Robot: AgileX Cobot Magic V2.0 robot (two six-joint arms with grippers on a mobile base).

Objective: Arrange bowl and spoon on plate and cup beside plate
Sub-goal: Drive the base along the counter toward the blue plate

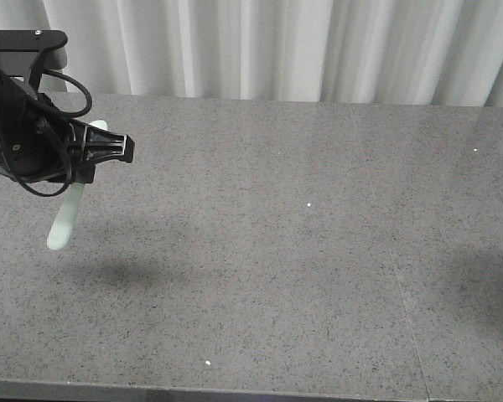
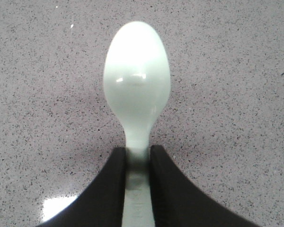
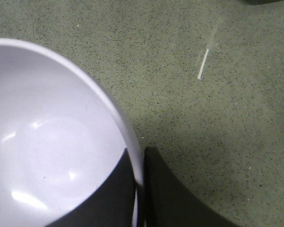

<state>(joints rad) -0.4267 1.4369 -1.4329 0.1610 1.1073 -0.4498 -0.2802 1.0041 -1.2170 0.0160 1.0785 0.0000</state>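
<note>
Held clear of the tabletop point(image 2: 227, 71), the spoon point(image 2: 137, 90) is pinched by its handle in the left end effector point(image 2: 138, 152). Further off, the right end effector point(image 3: 138, 158) nips the bowl point(image 3: 47, 142) by its rim, seemingly lifted too. Either thin grip could pivot and slip.

I'm checking all three feeds for lettering and finding nothing I can read. The spoon point(image 2: 137, 90) is plain, apart from a faint mark low on its handle that is too blurred to make out. The bowl point(image 3: 47, 142) is blank, and the counter point(image 1: 277, 251) shows only speckle.
</note>
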